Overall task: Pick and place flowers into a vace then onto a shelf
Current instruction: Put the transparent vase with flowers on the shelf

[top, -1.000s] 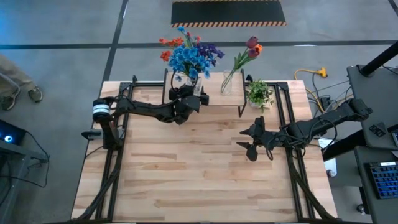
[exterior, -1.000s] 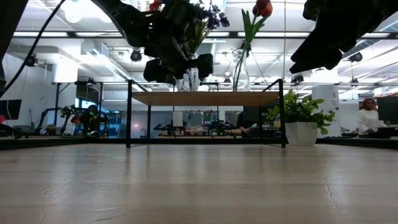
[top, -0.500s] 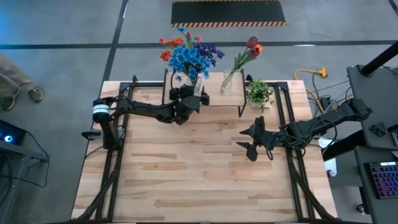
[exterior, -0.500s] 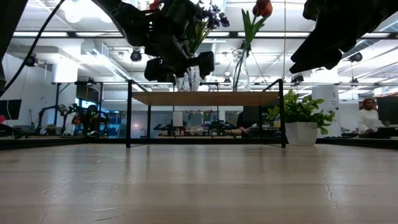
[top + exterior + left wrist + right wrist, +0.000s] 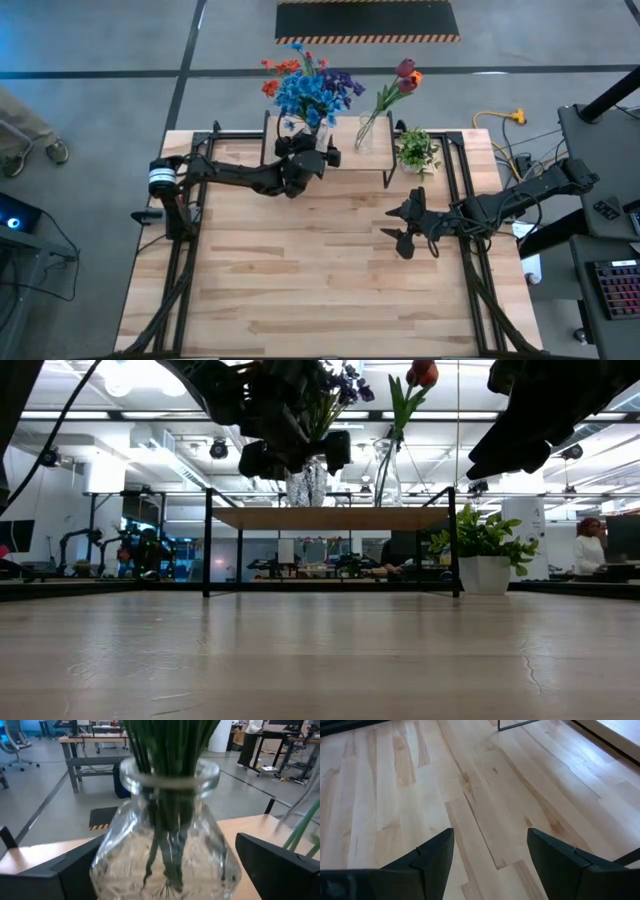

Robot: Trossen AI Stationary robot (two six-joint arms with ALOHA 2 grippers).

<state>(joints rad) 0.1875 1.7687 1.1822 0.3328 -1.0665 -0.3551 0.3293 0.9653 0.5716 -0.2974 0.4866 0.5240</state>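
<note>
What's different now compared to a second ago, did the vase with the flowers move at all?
Yes. The left gripper and the blue flowers in the glass vase between its open fingers shifted slightly; in the low view the gripper sits a little higher, while the vase still stands on the shelf. The right gripper, tulip vase and potted plant stayed put.

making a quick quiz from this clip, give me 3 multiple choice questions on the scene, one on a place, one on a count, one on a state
1. Where does the potted plant stand?
A. beside the shelf, on the right arm's side
B. on top of the shelf
C. at the table's near edge

2. How many glass vases hold flowers?
A. one
B. two
C. four

3. How is the right gripper?
A. shut on a flower
B. shut on the plant
C. open, holding nothing

Answers: 1 A, the low view shows it on the tabletop. 2 B, the wide vase and slim vase. 3 C, bare wood between its fingers.
</note>
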